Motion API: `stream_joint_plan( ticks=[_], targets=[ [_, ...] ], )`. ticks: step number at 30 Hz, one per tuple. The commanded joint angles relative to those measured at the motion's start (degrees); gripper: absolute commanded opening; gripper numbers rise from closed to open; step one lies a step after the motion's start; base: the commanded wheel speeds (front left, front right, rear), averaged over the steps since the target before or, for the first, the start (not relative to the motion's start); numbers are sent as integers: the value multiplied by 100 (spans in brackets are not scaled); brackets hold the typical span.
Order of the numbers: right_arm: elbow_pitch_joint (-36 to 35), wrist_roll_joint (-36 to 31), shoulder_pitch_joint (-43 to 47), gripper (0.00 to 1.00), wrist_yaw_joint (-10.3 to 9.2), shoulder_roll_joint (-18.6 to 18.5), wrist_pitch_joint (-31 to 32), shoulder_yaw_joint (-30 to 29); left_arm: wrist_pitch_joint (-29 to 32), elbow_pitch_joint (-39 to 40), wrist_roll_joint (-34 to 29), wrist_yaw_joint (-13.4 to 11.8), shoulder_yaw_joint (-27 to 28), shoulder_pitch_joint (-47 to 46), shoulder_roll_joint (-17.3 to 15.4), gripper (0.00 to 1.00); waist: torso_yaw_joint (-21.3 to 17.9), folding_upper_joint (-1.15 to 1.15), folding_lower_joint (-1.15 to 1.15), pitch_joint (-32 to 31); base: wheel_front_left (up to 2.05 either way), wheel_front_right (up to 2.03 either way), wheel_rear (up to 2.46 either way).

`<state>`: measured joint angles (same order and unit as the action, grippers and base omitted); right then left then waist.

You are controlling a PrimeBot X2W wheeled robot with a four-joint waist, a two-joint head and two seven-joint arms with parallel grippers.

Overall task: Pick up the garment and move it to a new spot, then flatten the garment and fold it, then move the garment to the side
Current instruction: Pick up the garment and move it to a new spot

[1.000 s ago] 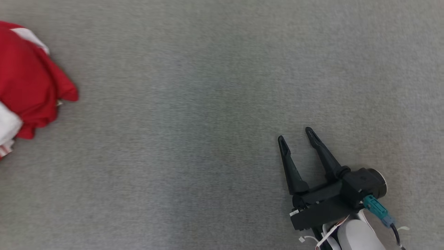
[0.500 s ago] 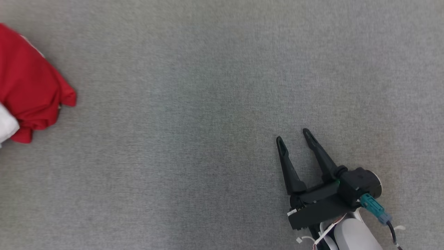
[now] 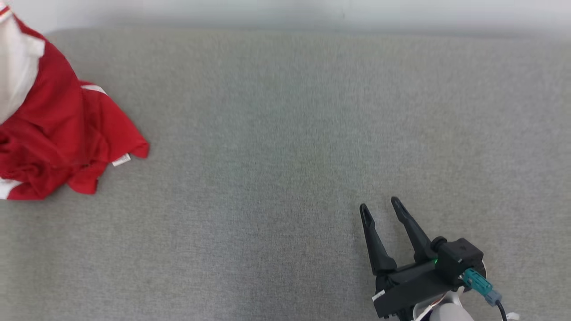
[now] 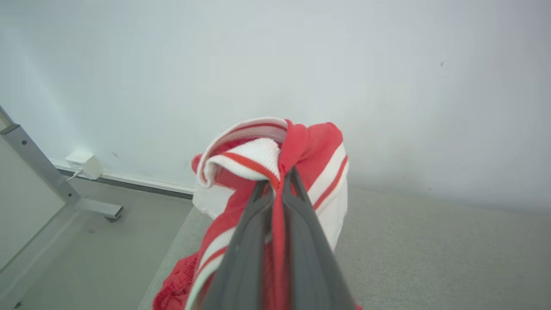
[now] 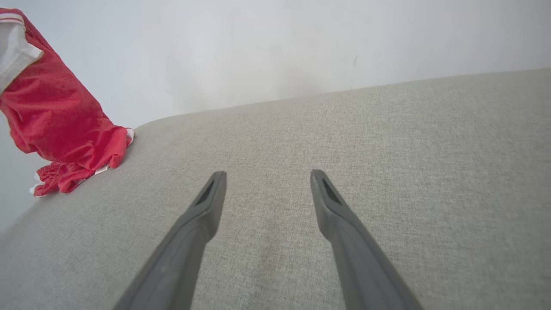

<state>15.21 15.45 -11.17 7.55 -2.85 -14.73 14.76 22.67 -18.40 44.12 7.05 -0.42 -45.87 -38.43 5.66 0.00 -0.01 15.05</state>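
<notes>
Red mesh garment (image 3: 58, 133), white stripes and ribbed white trim, crumpled. Upper bunch lifted up off the surface, lower folds heaped at far-left edge of grey tabletop (image 3: 285, 133).

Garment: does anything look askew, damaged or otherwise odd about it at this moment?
Nothing damaged. The red-and-white garment is crumpled in a heap at the left edge of the grey surface, one bunched fold pinched up in the shut left gripper, a small white label sticking out. Expected mid-pickup.
</notes>
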Motion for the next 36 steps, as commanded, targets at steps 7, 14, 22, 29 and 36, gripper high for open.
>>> stream_joint_plan(
  ticks=[7, 14, 22, 29, 36],
  targets=[
    [100, 188, 281, 100, -12, -6, -52, -31, 239, 985, 136, -87, -351, -410, 508, 0, -457, 0, 1, -941, 0, 0, 0],
    [45, 262, 439, 100, -12, -5, -53, 7, 294, 1558, 386, -76, -652, -631, 1007, 0, -1053, 0, 1, -1124, 0, 0, 0],
    [-4, 244, 530, 100, -12, -6, -55, 49, 346, 1890, 405, -54, -1144, -594, 1437, 0, -1836, 0, 1, -1206, 0, 0, 0],
    [-59, 267, 544, 100, -12, -8, -55, 92, 177, 1836, 374, -51, -1462, -77, 1667, 0, -2321, 0, 1, -1186, 0, 0, 0],
    [-29, 246, 574, 100, -12, -5, -55, 179, -228, 1281, 261, -18, -1997, 974, 2070, 0, -2562, 0, 1, -1223, 0, 0, 0]
  ],
)
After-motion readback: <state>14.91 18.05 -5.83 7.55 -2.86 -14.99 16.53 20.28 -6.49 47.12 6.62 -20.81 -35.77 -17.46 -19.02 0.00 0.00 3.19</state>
